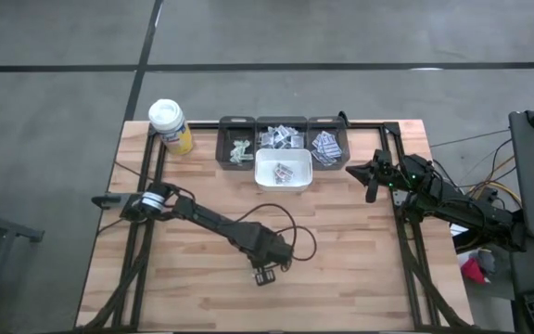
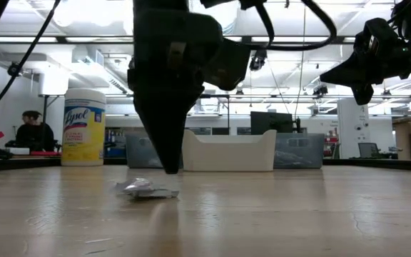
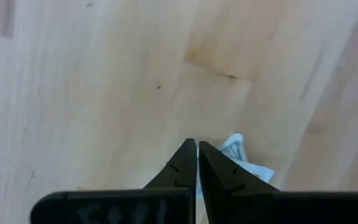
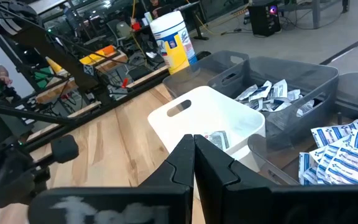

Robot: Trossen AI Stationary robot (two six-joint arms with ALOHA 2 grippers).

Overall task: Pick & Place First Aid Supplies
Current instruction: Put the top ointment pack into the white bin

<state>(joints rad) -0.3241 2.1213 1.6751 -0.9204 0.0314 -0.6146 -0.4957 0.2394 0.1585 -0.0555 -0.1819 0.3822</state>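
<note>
One packet (image 2: 147, 190) lies on the bare desk (image 1: 360, 269), well apart from the white bin (image 1: 283, 173). The left gripper (image 3: 197, 152) is set beside it, fingers pressed together; whether an edge is pinched is hidden. The right gripper (image 4: 194, 148), fingers pressed together, is held by the bins.

The surface (image 1: 360, 269) is pale, smooth wood with visible grain; the packet (image 2: 147, 189) looks like crinkled paper; the white bin (image 4: 194, 118) is matt plastic
</note>
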